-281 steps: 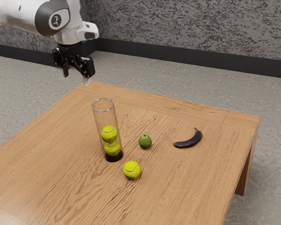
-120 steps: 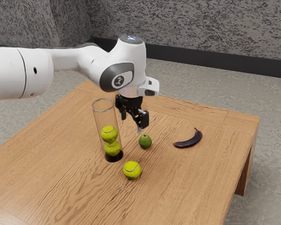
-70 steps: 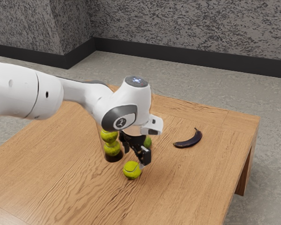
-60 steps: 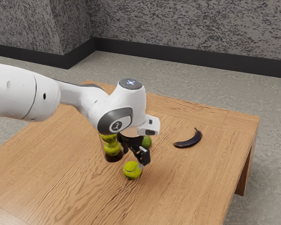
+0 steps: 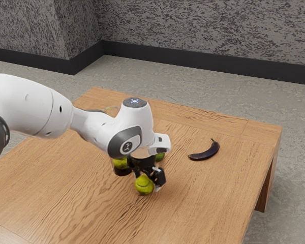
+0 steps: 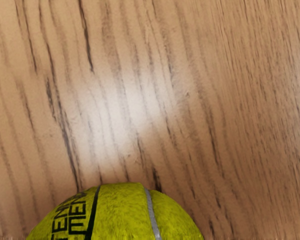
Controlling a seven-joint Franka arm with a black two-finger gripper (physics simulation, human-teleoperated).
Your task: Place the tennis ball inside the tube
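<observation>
Low over the grained wooden table, the black tool was seen at the round, seamed tennis ball; opening and grip could not be told.

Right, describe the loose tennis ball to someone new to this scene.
At the wooden table, follow the white arm to its black gripper. The loose tennis ball is there, yellow with black lettering. Unlike the two yellow balls inside the tube, it lies outside.

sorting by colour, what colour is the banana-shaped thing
Dark purple, nearly black; the banana shows best in the exterior view.
</observation>
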